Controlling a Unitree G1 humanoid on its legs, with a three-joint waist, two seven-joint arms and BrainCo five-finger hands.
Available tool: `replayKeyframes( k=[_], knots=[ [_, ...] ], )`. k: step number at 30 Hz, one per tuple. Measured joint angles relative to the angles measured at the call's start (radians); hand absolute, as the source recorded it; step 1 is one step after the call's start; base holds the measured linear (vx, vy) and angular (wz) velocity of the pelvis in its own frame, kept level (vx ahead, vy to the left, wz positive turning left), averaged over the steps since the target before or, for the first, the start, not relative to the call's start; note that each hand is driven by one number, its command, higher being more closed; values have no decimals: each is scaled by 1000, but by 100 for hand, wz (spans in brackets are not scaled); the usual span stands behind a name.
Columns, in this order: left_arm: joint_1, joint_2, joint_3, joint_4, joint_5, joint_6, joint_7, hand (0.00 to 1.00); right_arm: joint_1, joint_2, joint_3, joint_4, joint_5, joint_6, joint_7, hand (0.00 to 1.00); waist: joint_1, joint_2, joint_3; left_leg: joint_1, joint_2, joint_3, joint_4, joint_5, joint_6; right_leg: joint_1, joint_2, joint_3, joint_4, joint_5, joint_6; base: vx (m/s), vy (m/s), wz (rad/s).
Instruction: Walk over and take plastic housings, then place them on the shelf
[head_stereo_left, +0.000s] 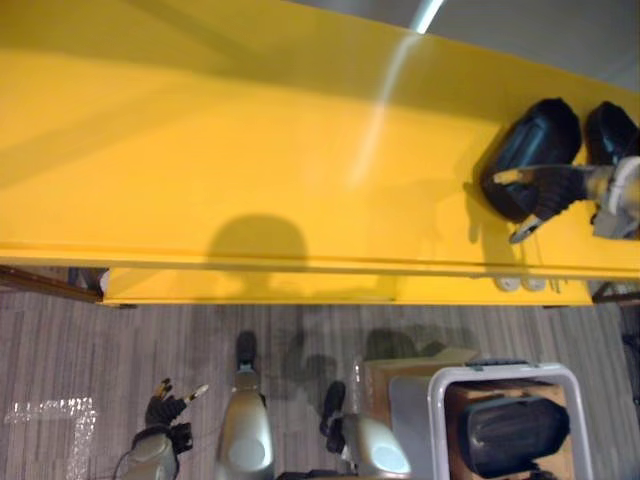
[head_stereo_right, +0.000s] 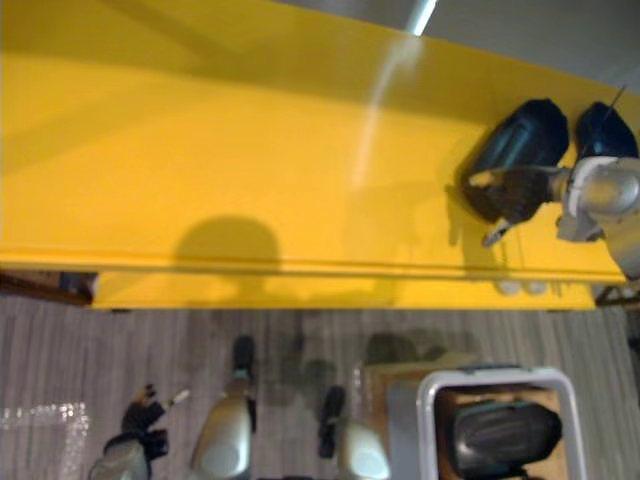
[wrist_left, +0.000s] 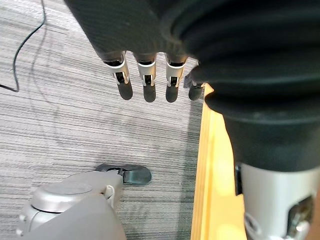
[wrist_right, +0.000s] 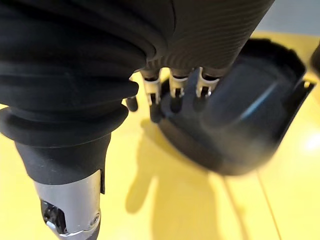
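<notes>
Two black plastic housings lie on the yellow shelf (head_stereo_left: 250, 150) at its right end: one (head_stereo_left: 535, 135) nearer the middle and a second (head_stereo_left: 610, 128) beside it at the edge. My right hand (head_stereo_left: 555, 190) is over the near side of the first housing (wrist_right: 240, 125), open, its straight fingers (wrist_right: 175, 95) at the housing's rim and the thumb apart. A third black housing (head_stereo_left: 510, 432) rests in the white-rimmed bin (head_stereo_left: 500, 375) on the floor at lower right. My left hand (head_stereo_left: 165, 410) hangs low on the left, open and holding nothing, its fingers (wrist_left: 145, 80) pointing at the carpet.
The shelf's broad top is bare to the left of the housings. A lower yellow ledge (head_stereo_left: 300, 290) runs under its front edge. The bin sits on a cardboard box (head_stereo_left: 400, 378). White tape marks (head_stereo_left: 60, 412) lie on the grey carpet at lower left.
</notes>
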Motion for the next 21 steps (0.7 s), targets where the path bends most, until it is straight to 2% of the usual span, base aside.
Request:
replayKeyframes(
  k=[4,6,9,10,11,13,15,16,17,19,21],
  knots=[
    [1,-3,0,1,-2,-21,0,0,0,-1,-99,-118,176,-64,-232,0,-8,0,0,1,5,15,0,-3,-2,-5,8,14,-9,7,-1,3,-11,-11],
    [1,-3,0,3,-2,-22,0,0,1,-1,-128,-162,260,-106,-296,0,-16,0,0,0,3,15,0,-2,-2,-6,8,14,-9,7,-1,0,0,0],
    [1,-7,0,5,-3,-22,-1,0,44,6,-216,-212,303,-146,-372,0,-25,1,0,-10,-3,14,1,-2,-2,-15,6,14,-8,8,0,0,0,0],
    [1,-9,0,6,-3,-22,-1,0,50,9,-229,-213,307,-149,-386,0,-27,3,1,-10,-4,14,1,-2,-1,-15,6,14,-8,8,0,0,0,0],
    [2,-15,-1,9,-2,-23,-1,0,66,21,-253,-213,333,-150,-433,0,-30,5,2,-11,-6,13,3,0,1,-15,5,14,-7,9,1,17,7,3],
    [6,-29,-1,12,-3,-24,-1,0,66,71,-306,-194,350,-125,-530,0,-40,15,3,-11,-8,11,5,2,3,-15,3,14,-5,9,1,14,8,4],
    [6,-61,-16,21,-3,-31,0,0,60,139,-401,-139,360,-28,-701,0,-46,45,0,-12,-13,7,5,2,4,-15,-1,12,-5,11,3,-4,14,5],
    [6,-69,-24,24,-3,-34,0,0,59,151,-428,-115,361,-2,-744,0,-46,54,1,-12,-15,5,5,2,4,-14,-2,12,-5,11,4,-10,19,7],
    [6,-86,-42,30,-6,-43,2,0,58,174,-487,-64,360,51,-823,0,-47,76,3,-13,-16,2,5,2,4,-13,-5,10,-5,12,4,-10,15,5],
    [18,-118,-54,31,-11,-44,6,0,78,242,-600,12,361,121,-938,0,-55,109,3,-13,-22,2,5,3,5,-14,-8,11,-5,13,6,0,0,0],
    [26,-133,-81,34,-16,-45,13,0,116,296,-663,42,356,155,-1029,0,-65,135,4,-13,-21,4,5,6,9,-15,-8,13,-5,14,8,-1,7,-4]
  ],
)
